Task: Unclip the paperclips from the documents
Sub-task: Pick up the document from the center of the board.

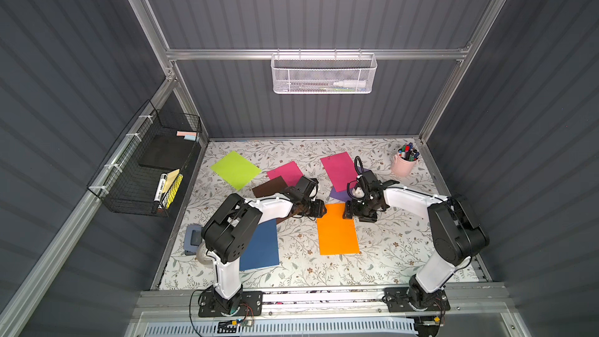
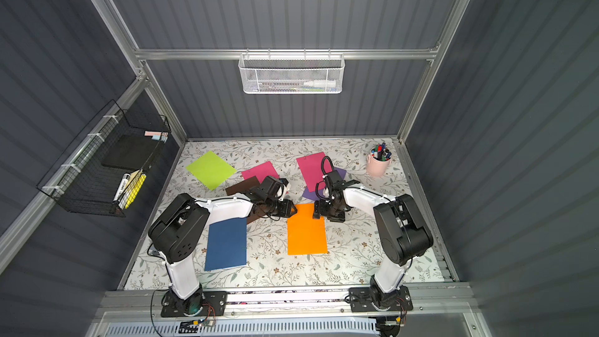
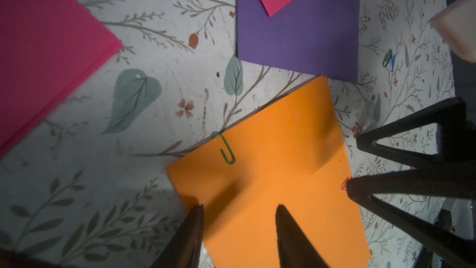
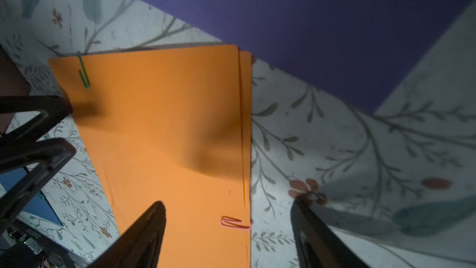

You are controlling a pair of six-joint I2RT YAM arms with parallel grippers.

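Note:
The orange document (image 1: 338,231) lies mid-table, and both grippers hover over its far end. A green paperclip (image 3: 228,150) sits on its far edge, a pink paperclip (image 4: 235,222) on its right edge. My left gripper (image 3: 239,207) is open over the sheet's far-left corner, short of the green clip, with nothing between its fingers. My right gripper (image 4: 228,203) is open and straddles the pink clip without touching it. A purple document (image 3: 296,42) lies just beyond, partly under a magenta one (image 1: 340,170). Pink (image 1: 285,171), brown (image 1: 269,186), lime (image 1: 235,170) and navy (image 1: 261,248) sheets lie to the left.
Two loose clips, green and blue (image 3: 389,59), lie on the floral table right of the purple sheet. A pink cup of markers (image 1: 404,160) stands back right. A black wire basket (image 1: 146,170) hangs on the left wall and a white mesh basket (image 1: 322,74) on the back wall.

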